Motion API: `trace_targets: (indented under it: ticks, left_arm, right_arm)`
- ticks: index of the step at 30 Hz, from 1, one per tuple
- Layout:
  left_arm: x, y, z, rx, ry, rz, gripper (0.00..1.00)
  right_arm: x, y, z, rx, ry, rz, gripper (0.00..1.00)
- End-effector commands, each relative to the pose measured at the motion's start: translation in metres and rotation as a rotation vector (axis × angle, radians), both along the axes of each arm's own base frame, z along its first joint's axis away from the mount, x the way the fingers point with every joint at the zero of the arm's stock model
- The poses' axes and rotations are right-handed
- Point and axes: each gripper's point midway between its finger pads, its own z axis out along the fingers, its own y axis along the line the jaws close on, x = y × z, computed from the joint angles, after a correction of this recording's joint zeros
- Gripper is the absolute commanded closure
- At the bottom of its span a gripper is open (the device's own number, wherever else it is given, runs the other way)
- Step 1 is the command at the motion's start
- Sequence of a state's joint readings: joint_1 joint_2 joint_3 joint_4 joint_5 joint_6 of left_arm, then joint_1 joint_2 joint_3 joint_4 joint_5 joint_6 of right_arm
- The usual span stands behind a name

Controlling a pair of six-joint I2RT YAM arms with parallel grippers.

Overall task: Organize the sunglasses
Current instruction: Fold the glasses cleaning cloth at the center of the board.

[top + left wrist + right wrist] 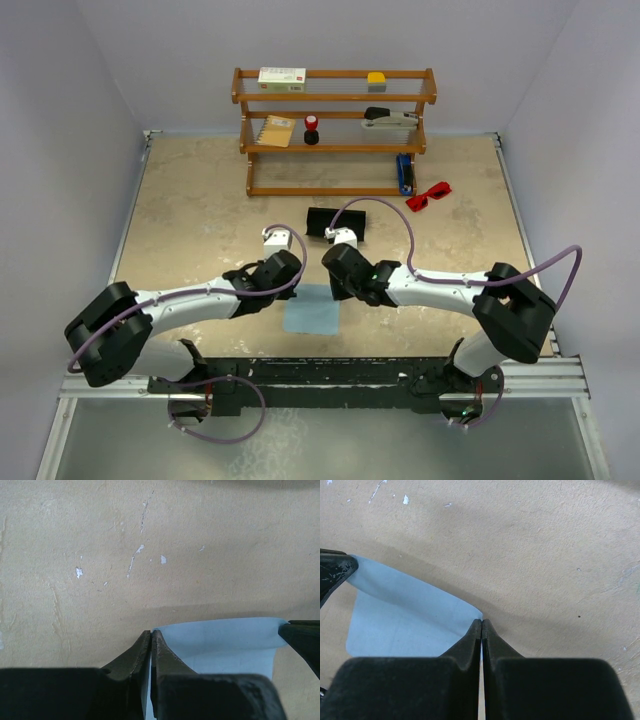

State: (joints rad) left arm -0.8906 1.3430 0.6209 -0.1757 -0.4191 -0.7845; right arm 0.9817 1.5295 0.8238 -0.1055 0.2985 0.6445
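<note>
The red sunglasses [429,194] lie on the table at the right foot of the wooden shelf [250,150], far from both grippers. A light blue cloth [312,312] lies near the front middle. My left gripper [296,289] is shut on the cloth's far left corner; in the left wrist view its tips [151,633] pinch the lifted cloth edge [225,637]. My right gripper [344,291] is shut on the far right corner; in the right wrist view its tips [482,622] pinch the cloth [405,612]. The far edge is raised between them.
A black oblong case [337,222] lies just beyond the grippers, in front of the shelf. The shelf holds a white box [282,78], a yellow block [376,78], a stapler [388,118], a notebook [276,130] and a blue item [404,173].
</note>
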Motion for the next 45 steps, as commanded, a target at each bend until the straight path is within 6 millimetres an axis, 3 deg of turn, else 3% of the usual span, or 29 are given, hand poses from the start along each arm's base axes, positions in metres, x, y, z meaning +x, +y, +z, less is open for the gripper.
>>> trace_targets:
  ticks: [1, 45]
  left_arm:
    - [0.003, -0.003, 0.011, -0.040, -0.040, 0.001, 1.00]
    - [-0.021, 0.004, 0.008, -0.074, -0.026, 0.005, 1.00]
  right_arm:
    - [0.002, -0.002, 0.010, 0.012, -0.031, -0.018, 1.00]
    - [-0.022, 0.004, 0.003, -0.008, -0.036, 0.000, 1.00]
